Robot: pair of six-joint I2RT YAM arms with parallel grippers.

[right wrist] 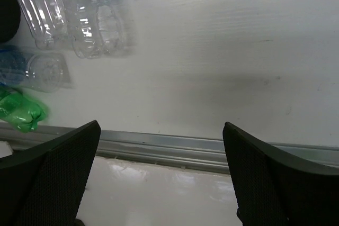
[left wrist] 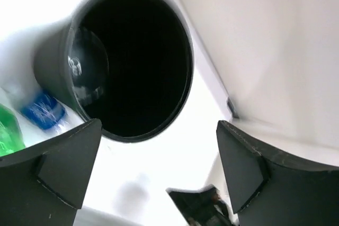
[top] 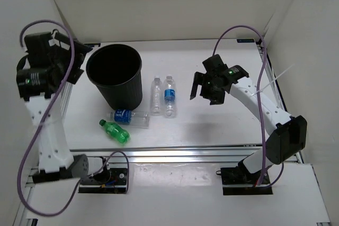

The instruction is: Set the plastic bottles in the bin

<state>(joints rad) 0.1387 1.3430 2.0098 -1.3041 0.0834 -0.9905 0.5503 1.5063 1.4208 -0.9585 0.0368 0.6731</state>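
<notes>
The black ribbed bin (top: 115,80) stands upright at the back left of the table, and its dark inside shows in the left wrist view (left wrist: 53,62). Several plastic bottles lie to its right and front. A plain clear one (top: 156,96) (right wrist: 37,3) lies beside a blue-labelled one (top: 169,96) (right wrist: 90,17). Another blue-labelled one (top: 130,116) (left wrist: 43,110) (right wrist: 32,70) and a green one (top: 114,130) (left wrist: 9,130) (right wrist: 21,110) lie nearer the front. My left gripper (top: 78,61) (left wrist: 159,168) hangs open, high and left of the bin. My right gripper (top: 197,86) (right wrist: 161,173) is open above the table, right of the bottles.
White enclosure walls close in the table at the back and both sides. An aluminium rail (top: 185,152) (right wrist: 175,149) runs along the front edge of the table. Purple cables (top: 238,29) loop from each arm.
</notes>
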